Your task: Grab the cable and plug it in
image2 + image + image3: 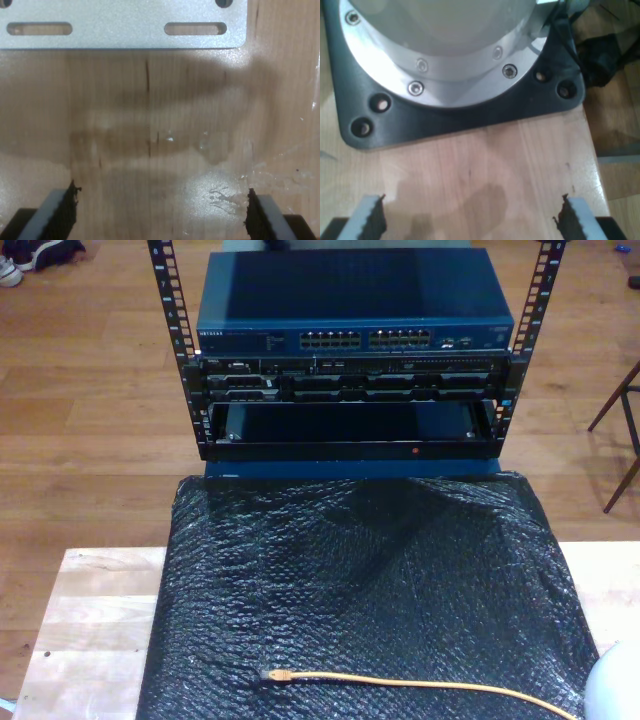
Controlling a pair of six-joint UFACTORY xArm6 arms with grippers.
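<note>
Nearest in the exterior view: the cable (400, 681) lies loose on a black bubble-wrap sheet (360, 580) covering the middle of the wooden table (90, 630). Its plug end (272, 676) points toward the exterior view's left; the cord runs off toward the exterior view's lower right, where it is cut off by the frame edge beside a pale rounded shape (618, 690) I cannot identify. Plug detail too small to make out.

My first gripper (470, 215): jaws spread wide, nothing between them, hanging over bare wood. Beyond the fingers sits a round metal arm base (445, 55) on a dark mounting plate (470, 120), its upper part cropped.

My second gripper (160, 215): jaws likewise wide apart and empty, above wood with a shiny smeared patch. A slotted metal plate (120, 25) lies further on, partly cut off.

Farthest: an open rack (350, 390) holding a blue network switch (355, 310) with rows of ports; panels below it are dim; lowest bay looks dark and hollow.
</note>
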